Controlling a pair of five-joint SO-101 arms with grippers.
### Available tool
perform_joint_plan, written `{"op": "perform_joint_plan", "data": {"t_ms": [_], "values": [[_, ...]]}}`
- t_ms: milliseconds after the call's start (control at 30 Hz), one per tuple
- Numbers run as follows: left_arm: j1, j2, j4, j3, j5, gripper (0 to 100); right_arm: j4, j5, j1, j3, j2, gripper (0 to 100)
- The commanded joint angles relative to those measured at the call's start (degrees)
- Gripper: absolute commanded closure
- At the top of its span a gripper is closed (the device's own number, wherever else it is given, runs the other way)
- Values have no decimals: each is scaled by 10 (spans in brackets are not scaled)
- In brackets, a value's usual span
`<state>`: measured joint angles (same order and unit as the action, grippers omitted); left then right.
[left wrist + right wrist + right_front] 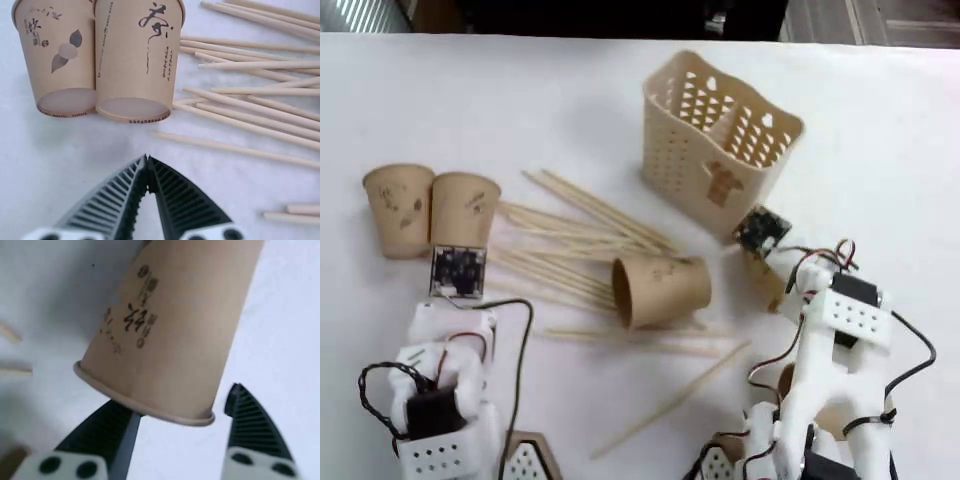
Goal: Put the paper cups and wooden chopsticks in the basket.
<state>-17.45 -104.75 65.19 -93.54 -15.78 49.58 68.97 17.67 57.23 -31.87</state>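
On the bench (570, 90), near the basket (720, 140), the right hand (180, 400) is straddling a fallen paper cup (170, 325) with jaws spread, probably risking rolling it away by closing off-centre, while the left hand (147, 167) is resting pressed together before two upturned cups (135, 60) and wooden chopsticks (250, 100).

The basket (720, 140) stood upright; one paper cup (660, 290) lay on its side near it; wooden chopsticks (575, 240) sprawled beside it; two more cups (465, 208) sat together, well apart from it.
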Motion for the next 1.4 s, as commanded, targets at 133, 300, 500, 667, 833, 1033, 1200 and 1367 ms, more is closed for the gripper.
{"op": "perform_joint_plan", "data": {"t_ms": [133,300,500,667,833,1033,1200,1367], "values": [[-3,4,-11,4,-3,973,0,-34,-1,-17,-34,978],[-3,4,-11,4,-3,973,80,-34,36,-56,-105,979],[-3,4,-11,4,-3,973,209,-57,62,-148,-211,979],[-3,4,-11,4,-3,973,276,-111,60,-249,-262,979],[-3,4,-11,4,-3,973,291,-205,18,-356,-255,979],[-3,4,-11,4,-3,973,291,-320,-27,-480,-212,979],[-3,4,-11,4,-3,973,289,-393,-69,-560,-165,979],[-3,4,-11,3,-3,973,288,-462,-124,-636,-115,979]]}}
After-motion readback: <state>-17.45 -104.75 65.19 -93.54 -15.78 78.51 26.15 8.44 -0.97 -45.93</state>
